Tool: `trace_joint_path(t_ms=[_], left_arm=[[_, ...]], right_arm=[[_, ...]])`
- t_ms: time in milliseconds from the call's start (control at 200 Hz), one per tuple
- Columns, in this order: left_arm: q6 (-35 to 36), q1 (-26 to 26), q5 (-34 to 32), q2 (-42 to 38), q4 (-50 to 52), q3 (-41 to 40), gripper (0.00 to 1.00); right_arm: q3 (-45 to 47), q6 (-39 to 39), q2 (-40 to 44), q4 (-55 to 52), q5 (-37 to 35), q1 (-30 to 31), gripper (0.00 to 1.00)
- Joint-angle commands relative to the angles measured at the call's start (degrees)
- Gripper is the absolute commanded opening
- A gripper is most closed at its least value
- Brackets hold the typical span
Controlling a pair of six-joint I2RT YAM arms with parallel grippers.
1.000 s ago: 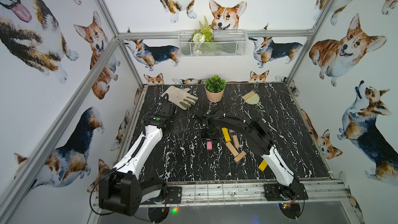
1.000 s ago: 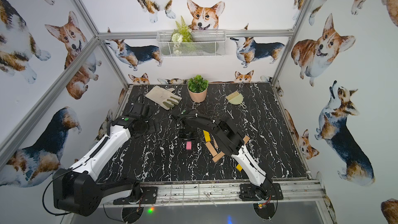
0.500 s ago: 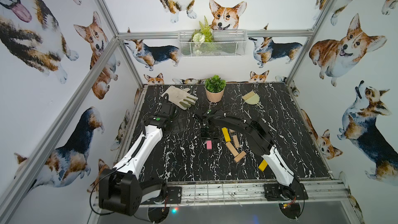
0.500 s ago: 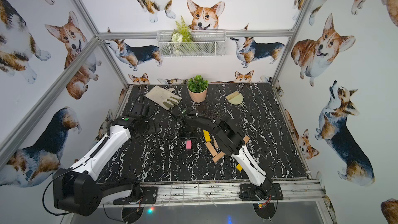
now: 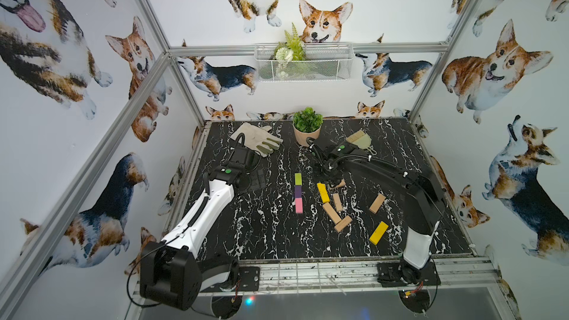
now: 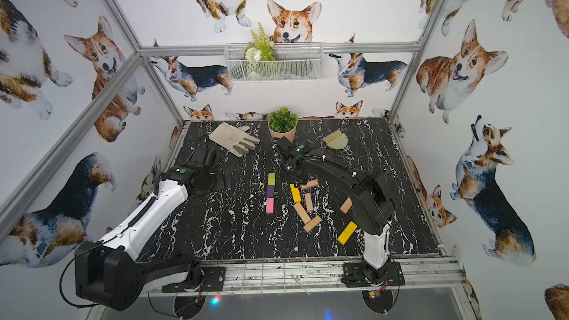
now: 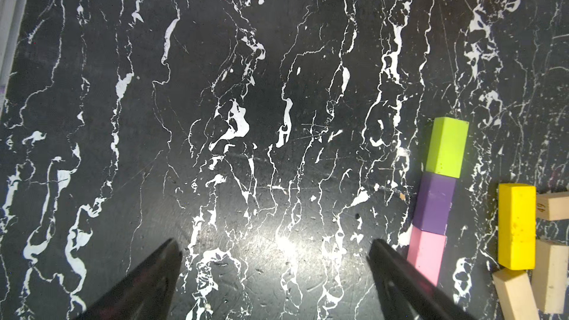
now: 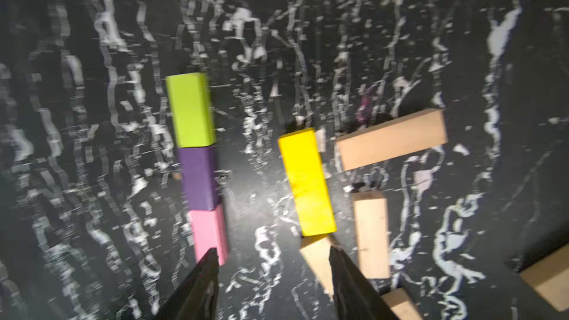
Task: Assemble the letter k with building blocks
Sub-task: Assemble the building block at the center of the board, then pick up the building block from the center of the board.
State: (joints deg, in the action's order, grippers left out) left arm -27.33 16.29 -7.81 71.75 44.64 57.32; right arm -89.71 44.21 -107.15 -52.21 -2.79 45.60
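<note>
The green block (image 5: 298,179), purple block (image 5: 298,191) and pink block (image 5: 299,205) lie end to end as the K's stem. A yellow block (image 5: 323,192) waits at their 3 o'clock. The right gripper (image 8: 273,250) has its jaws part-open, the left gripper (image 7: 273,243) wide; both are empty.

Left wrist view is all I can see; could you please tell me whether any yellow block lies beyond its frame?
Observer: Yes, a second yellow block lies alone near the base of the right arm.
Operator: Thank you. Is the right tool carrying anything?
Observer: No, the right tool is open and holds nothing.
Operator: Any stray wooden pieces?
Observer: One tan block lies apart, farther back than that yellow one.
</note>
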Motion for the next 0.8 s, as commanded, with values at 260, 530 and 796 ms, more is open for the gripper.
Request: trace_joint_path(t_ms=[260, 530, 796], left_arm=[[0.4, 0.2, 0.5, 1.4, -0.6, -0.2, 0.97], [0.5, 0.1, 0.9, 2.1, -0.9, 0.1, 0.97], [0.6, 0.2, 1.0, 2.2, -1.2, -0.3, 0.97]], right_arm=[[-5.6, -26.0, -9.4, -5.0, -2.6, -1.2, 0.61], [-7.1, -28.5, -13.0, -5.2, -0.7, -2.3, 0.60], [-4.0, -26.2, -13.8, -2.4, 2.3, -2.7, 0.59]])
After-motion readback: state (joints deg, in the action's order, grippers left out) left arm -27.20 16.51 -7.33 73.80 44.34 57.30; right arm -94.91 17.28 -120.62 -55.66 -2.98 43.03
